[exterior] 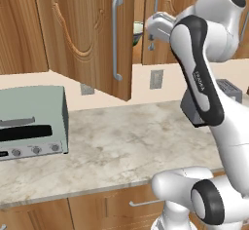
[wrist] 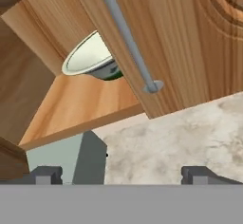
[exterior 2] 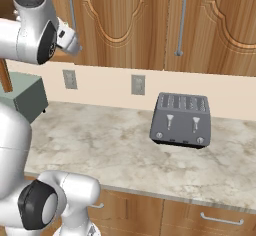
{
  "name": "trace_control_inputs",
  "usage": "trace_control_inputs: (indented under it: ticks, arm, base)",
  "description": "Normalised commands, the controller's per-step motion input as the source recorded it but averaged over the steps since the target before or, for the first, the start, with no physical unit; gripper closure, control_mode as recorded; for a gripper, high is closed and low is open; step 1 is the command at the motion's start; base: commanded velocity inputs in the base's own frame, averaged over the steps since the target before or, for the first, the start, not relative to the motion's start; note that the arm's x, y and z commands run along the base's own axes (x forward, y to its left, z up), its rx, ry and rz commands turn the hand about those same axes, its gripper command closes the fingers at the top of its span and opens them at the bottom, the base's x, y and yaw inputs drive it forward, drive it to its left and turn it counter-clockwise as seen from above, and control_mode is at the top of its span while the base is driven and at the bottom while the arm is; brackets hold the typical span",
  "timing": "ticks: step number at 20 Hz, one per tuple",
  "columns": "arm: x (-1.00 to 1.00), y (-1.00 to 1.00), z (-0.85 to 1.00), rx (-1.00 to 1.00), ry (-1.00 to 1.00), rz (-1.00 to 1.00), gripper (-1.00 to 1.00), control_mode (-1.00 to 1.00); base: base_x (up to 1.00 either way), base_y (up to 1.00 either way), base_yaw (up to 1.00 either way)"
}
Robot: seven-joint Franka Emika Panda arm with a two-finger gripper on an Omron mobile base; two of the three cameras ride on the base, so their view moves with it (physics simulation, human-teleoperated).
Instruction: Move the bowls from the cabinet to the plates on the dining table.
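The cabinet [exterior: 82,24] of mid-brown wood runs along the wall above the counter [exterior: 126,141], and 1 of its doors [wrist: 156,42] stands swung open, its long silver bar handle [exterior: 116,38] hanging out over the marble top. Below it on the counter sit a pale green toaster oven [exterior: 29,122] at the left and a dark grey toaster [exterior 2: 181,120] further right, well apart. The white arm [exterior: 202,78] reaches up toward the gap behind the open door. The end effector [wrist: 123,173] hangs in front of the cabinet shelf [wrist: 80,104] with its 2 fingertips spread wide, released and grasping nothing. 1 bowl [wrist: 92,59], cream-white with a green band, rests on that shelf inside the cabinet, partly hidden behind the door's edge and apart from the fingertips.
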Motion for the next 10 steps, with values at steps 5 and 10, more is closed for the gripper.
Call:
trace_control_inputs:
  ticks: [5, 10]
  arm:
    - [0.03, 0.51, -0.24, 0.18, 0.0, 0.0, -1.0, -1.0]
    - [0.34, 0.39, -0.07, 0.09, 0.0, 0.0, -1.0, -1.0]
  base:
    - [0.0, 0.0, 0.0]
    - [0.0, 0.0, 0.0]
